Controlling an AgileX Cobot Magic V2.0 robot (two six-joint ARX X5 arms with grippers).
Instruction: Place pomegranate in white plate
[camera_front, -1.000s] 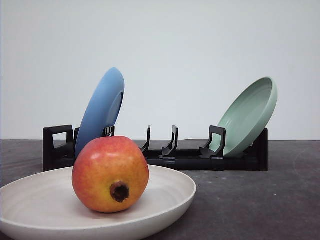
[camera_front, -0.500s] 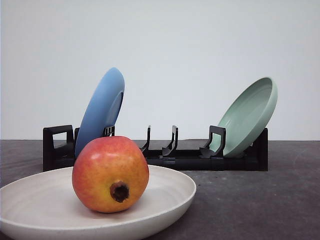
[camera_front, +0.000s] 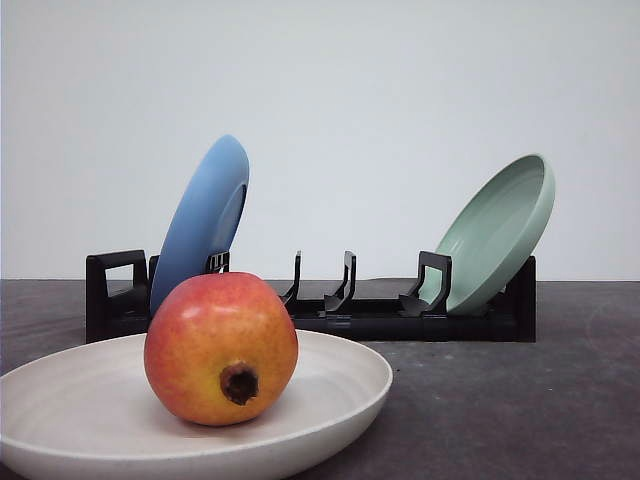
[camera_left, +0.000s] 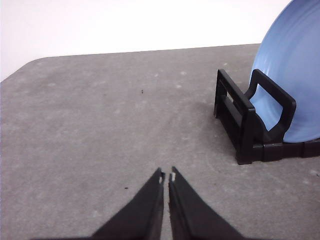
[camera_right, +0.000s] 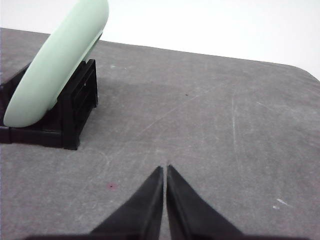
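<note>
In the front view we see, at near left, the shallow round off-white matte plate (camera_front: 330, 385) w/ the round glossy red-to-yellow pomegranate (camera_front: 221, 348) sitting inside it, dark calyx nub facing the camera. Behind them the black plastic dish rack (camera_front: 380, 318) spans the dark grey tabletop (camera_front: 520, 400), w/ the round blue plate (camera_front: 200, 220) leaning in its left end & the round pale green plate (camera_front: 500, 232) leaning at its right end. The left gripper (camera_left: 166, 175) has its black fingers pinched together, nothing between, above bare table near the rack's blue-plate end; the right gripper (camera_right: 165, 168) is likewise closed on nothing, near the green-plate end.
</note>
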